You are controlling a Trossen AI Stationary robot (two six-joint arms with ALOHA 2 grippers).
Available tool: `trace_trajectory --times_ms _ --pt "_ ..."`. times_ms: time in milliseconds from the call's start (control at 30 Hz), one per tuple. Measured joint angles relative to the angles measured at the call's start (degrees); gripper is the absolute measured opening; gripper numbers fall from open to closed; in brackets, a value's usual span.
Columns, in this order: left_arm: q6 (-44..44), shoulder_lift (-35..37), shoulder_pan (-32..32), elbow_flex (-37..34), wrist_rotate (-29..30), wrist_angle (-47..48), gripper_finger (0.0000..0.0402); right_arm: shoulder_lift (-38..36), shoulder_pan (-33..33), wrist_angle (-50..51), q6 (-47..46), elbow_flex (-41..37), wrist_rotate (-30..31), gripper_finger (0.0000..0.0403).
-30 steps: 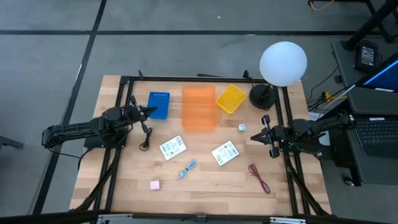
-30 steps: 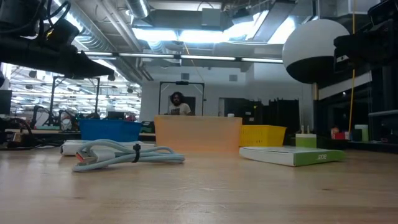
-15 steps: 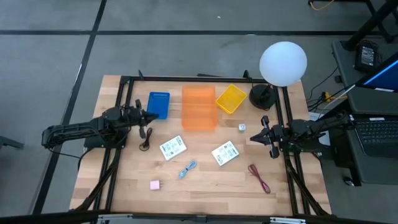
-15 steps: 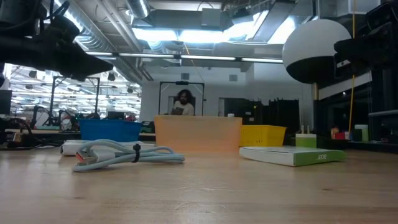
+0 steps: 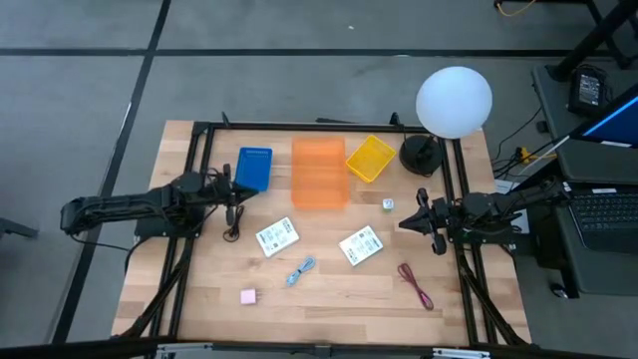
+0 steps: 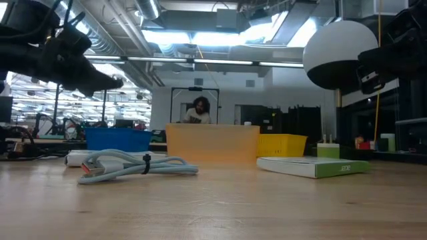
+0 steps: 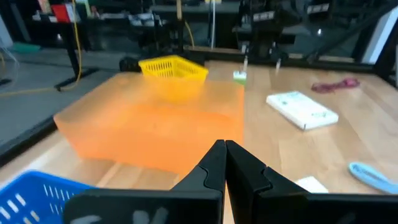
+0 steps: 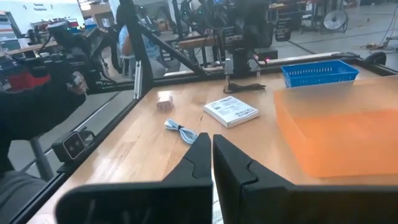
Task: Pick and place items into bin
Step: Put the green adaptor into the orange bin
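My left gripper (image 5: pixel 239 187) hovers shut and empty by the blue bin (image 5: pixel 253 168), above the black cord (image 5: pixel 232 225). My right gripper (image 5: pixel 405 221) hovers shut and empty near the table's right edge, close to the tiny greenish cube (image 5: pixel 388 204). Lying flat on the wood are two white packets (image 5: pixel 277 235) (image 5: pixel 360 245), a light-blue piece (image 5: pixel 301 270), a pink cube (image 5: pixel 248 296) and a dark-red cord (image 5: pixel 416 284). The orange bin (image 5: pixel 319 174) and yellow bin (image 5: pixel 370 158) stand at the far side. In the wrist views the left fingertips (image 7: pixel 224 147) and the right fingertips (image 8: pixel 210 139) meet.
A white globe lamp (image 5: pixel 454 102) on a black base (image 5: pixel 421 155) stands at the far right corner. A black frame (image 5: pixel 199 130) runs around the table's far and side edges. A person (image 6: pixel 198 110) shows in the room beyond the table.
My left gripper has tipped downward a little and rolled about its own axis, staying by the blue bin. My right gripper has rolled slightly in place. None of the items has moved.
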State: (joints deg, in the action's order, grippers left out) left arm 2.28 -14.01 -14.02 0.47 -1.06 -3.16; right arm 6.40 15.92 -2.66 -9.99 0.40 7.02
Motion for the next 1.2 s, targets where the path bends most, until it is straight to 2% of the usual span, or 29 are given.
trace_trajectory --times_ms 233,400,633,833,967,1200 --pt "3.9 -5.0 0.0 0.3 0.0 -0.1 0.0003 1.6 0.0 -0.1 -0.4 0.0 0.7 0.0000" --pt "4.5 -8.3 0.0 3.5 0.0 -0.2 0.0002 1.6 0.0 -2.1 -0.4 0.0 2.1 0.0000" --pt "-0.5 -13.0 0.0 9.8 -1.7 0.3 0.0003 4.4 0.0 -2.3 2.8 4.9 5.4 0.0000" --pt "-2.5 -15.1 0.0 10.7 -1.4 0.4 0.0003 10.4 0.0 -1.1 2.8 9.4 7.5 0.0000" --pt "-0.6 -15.9 0.0 10.7 -1.4 0.4 0.0003 16.3 0.0 1.1 2.6 13.0 11.1 0.0000" --pt "3.4 -16.9 0.0 10.7 -3.1 0.4 0.0002 26.9 0.0 0.7 -0.9 17.6 11.4 0.0000"
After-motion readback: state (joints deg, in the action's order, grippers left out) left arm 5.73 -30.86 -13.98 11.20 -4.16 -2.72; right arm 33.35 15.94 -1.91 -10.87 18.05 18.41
